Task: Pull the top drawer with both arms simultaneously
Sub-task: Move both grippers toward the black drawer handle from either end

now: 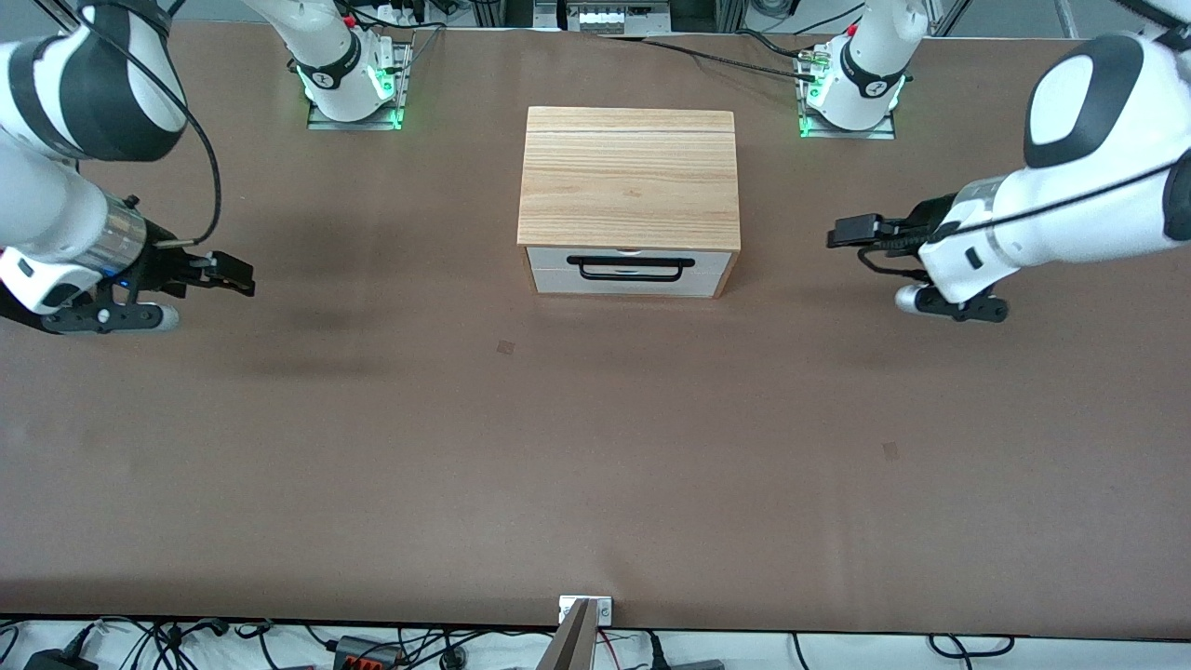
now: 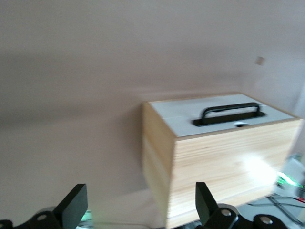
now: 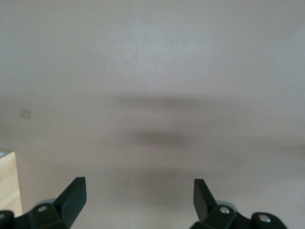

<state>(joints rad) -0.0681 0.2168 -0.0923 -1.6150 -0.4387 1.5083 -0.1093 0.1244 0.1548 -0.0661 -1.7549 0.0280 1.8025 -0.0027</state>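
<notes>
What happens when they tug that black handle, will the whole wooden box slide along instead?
Possibly: the wooden box sits loose on the smooth table, nothing visibly fixing it. The handle looks rigid and wide enough for both grippers. The top drawer looks shallow, so probably light.

You have two glossy white arms, the left arm (image 1: 1070,209) and the right arm (image 1: 56,186), each with black joint sections and a silver wrist ring. A thin black cable loops along each. Both hands, left (image 1: 851,237) and right (image 1: 233,272), are black; green lights glow at the bases.
</notes>
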